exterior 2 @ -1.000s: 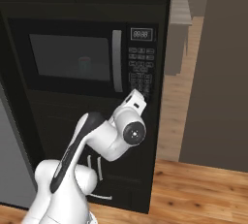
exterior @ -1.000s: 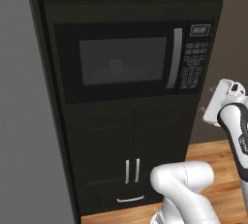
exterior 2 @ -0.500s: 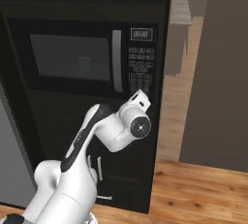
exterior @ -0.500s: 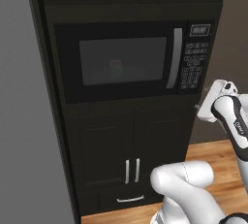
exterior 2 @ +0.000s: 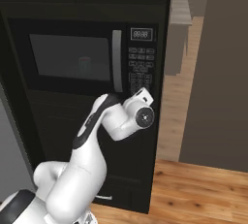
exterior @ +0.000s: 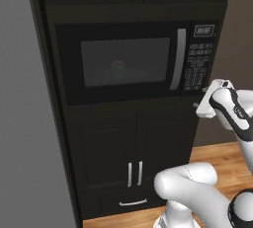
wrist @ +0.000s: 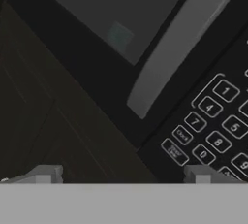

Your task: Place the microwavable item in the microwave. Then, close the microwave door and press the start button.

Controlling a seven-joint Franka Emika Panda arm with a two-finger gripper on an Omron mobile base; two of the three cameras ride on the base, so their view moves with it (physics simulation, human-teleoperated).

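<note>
The microwave door [wrist: 92,68] is being seen shut, tilted across the frame. Its silver bar handle [wrist: 186,48] is running from 1 o'clock down toward centre. A faint teal mug [wrist: 119,36] is being shown behind the dark glass at 12 o'clock. The keypad [wrist: 213,131] is lying at 4 o'clock. Fingertips [wrist: 41,173] are being held wide apart at the bottom.

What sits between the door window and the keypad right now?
The door's silver bar handle stands between the window and keypad, seen in the right base view.
</note>
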